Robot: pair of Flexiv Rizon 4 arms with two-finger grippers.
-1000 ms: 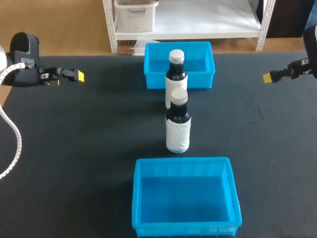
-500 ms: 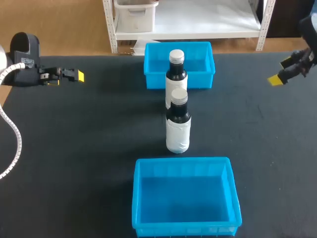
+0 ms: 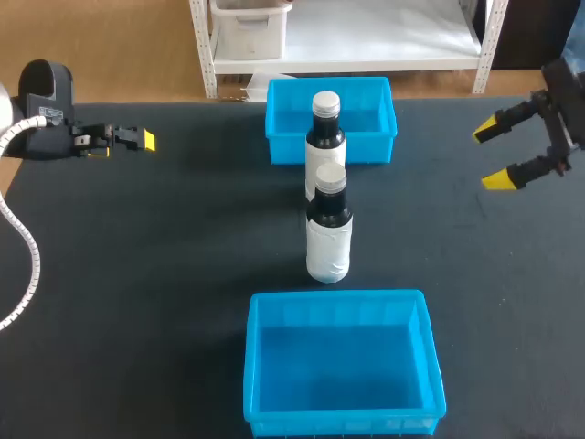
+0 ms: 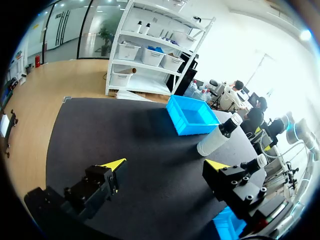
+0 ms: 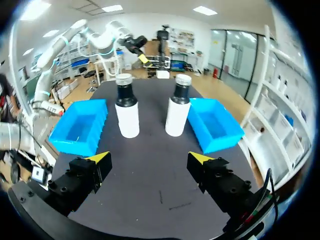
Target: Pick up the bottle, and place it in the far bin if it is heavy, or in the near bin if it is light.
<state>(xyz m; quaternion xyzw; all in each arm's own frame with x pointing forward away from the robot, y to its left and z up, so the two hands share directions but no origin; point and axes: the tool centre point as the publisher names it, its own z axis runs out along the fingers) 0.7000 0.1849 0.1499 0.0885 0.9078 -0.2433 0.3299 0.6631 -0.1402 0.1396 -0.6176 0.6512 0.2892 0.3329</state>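
Note:
Two dark bottles with white labels and silver caps stand upright in a row on the black table. The near bottle (image 3: 328, 229) (image 5: 127, 112) is a little ahead of the near blue bin (image 3: 254, 366) (image 5: 82, 127). The far bottle (image 3: 325, 137) (image 5: 178, 105) (image 4: 218, 136) stands just in front of the far blue bin (image 3: 283, 96) (image 5: 215, 130) (image 4: 192, 115). My right gripper (image 3: 491, 157) (image 5: 149, 158) hangs open at the table's right, facing both bottles from well away. At the far left, my left gripper (image 3: 144, 140) (image 4: 165, 164) is open and holds nothing.
Both bins look empty inside. Wide bare tabletop (image 3: 164, 274) lies on either side of the bottle row. In the left wrist view the near bottle's cap (image 4: 259, 161) peeks out behind one finger (image 4: 235, 185).
My right gripper has swung in from the right edge and turned, so both yellow tips now show spread apart. The left arm and the bottles have not moved.

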